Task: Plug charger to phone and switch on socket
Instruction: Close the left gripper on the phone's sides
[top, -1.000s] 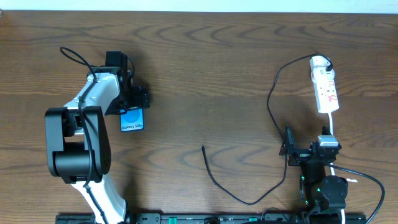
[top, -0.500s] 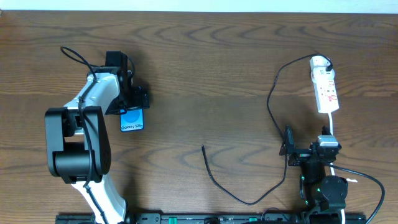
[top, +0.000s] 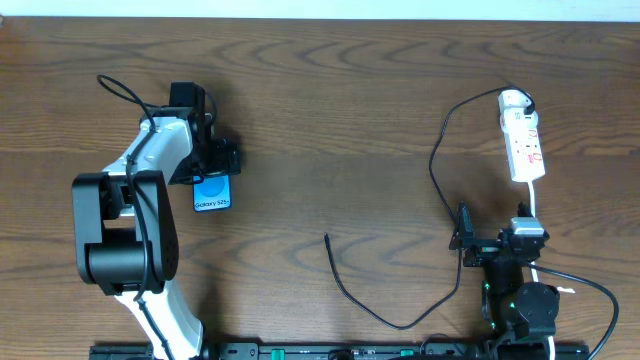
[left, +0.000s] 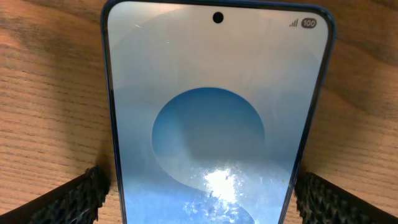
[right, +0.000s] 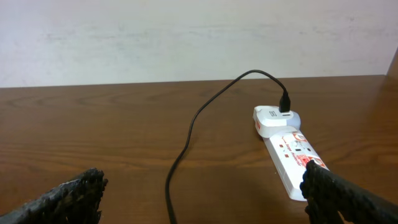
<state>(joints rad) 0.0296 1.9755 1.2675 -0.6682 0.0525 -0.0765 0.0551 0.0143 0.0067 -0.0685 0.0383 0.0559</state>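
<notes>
Wood everywhere – the table (top: 330, 120) is one big brown slab with a wide bare stretch through the middle, so there's plenty of room to move. The phone (top: 212, 192) lies flat on the left, screen up. The left gripper (left: 202, 193) has its fingers spread across the phone's width, with a pad just off each long edge. I read that as straddling it, not holding it.

The right gripper (right: 202, 186) sits at the near right, fingers wide apart with nothing between them. The black cable (right: 188, 140) runs from the power strip (top: 523, 140) at the far right and loops down past that gripper. It ends at its little plug tip (top: 327, 238) in the middle, well apart from the phone.

What I'd worry about:
- That tip is thin and lies flat on the wood, so a pinch could skid off it or grab it crooked.
- The cable passes right beside the right arm, so a careless reach could snag the loop. That would yank the tip, or the strip, out of place.
- Dragging the cable leftward may tug on the strip if the slack runs out.
- I can't see the phone's port at all – the plug will need careful lining up.

The strip sits close to the far edge, so pressing its switch hard might shove it that way.
</notes>
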